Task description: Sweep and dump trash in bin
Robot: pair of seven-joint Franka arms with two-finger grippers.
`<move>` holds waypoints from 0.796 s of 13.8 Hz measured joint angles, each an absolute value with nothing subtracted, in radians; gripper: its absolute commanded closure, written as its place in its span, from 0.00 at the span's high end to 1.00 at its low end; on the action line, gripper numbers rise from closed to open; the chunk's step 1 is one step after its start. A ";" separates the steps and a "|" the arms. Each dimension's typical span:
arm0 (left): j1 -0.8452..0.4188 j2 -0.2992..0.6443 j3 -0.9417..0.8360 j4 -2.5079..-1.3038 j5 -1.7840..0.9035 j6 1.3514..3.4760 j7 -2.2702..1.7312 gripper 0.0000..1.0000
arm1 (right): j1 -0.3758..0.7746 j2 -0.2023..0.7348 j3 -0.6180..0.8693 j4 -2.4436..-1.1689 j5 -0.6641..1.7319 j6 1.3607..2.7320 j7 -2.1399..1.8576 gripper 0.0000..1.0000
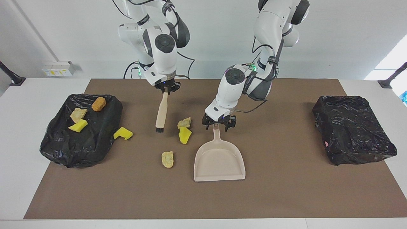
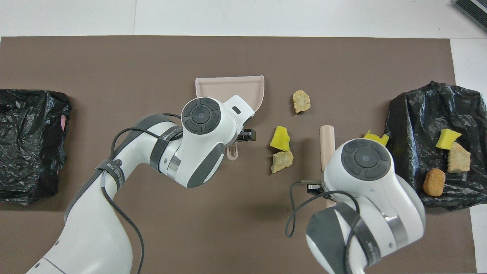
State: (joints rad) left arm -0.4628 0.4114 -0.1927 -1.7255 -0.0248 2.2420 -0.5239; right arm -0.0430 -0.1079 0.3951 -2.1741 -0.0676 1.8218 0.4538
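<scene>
The beige dustpan (image 1: 219, 160) lies flat mid-table, its handle pointing toward the robots. My left gripper (image 1: 218, 125) is open, with a finger on each side of the handle's end. My right gripper (image 1: 165, 88) is shut on the brush (image 1: 161, 111), whose bristles hang just above the mat beside a tan lump (image 1: 184, 122) and a yellow chunk (image 1: 184, 135). A pale lump (image 1: 167, 159) lies farther out. Another yellow chunk (image 1: 123, 133) lies against the black-bagged bin (image 1: 63, 146) at the right arm's end. On that bag rest an orange-brown lump (image 1: 99, 103), a tan lump (image 1: 78, 114) and a yellow chunk (image 1: 78, 126).
A second black-bagged bin (image 1: 353, 130) stands at the left arm's end of the brown mat (image 1: 286, 190). White table shows around the mat. In the overhead view the brush handle (image 2: 327, 140) juts out from under the right arm's hand.
</scene>
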 measured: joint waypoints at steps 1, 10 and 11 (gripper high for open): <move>-0.464 0.412 -0.193 -1.726 -0.025 2.239 -0.524 0.14 | -0.082 -0.098 0.395 -2.174 -0.104 1.843 0.412 0.00; -0.450 0.400 -0.174 -1.712 0.057 2.130 -0.387 0.00 | -0.350 -0.051 0.394 -2.237 -0.296 1.990 0.230 0.00; -0.431 0.393 -0.170 -1.709 0.057 2.111 -0.330 0.00 | -0.355 -0.042 0.395 -2.255 -0.296 2.015 0.228 0.00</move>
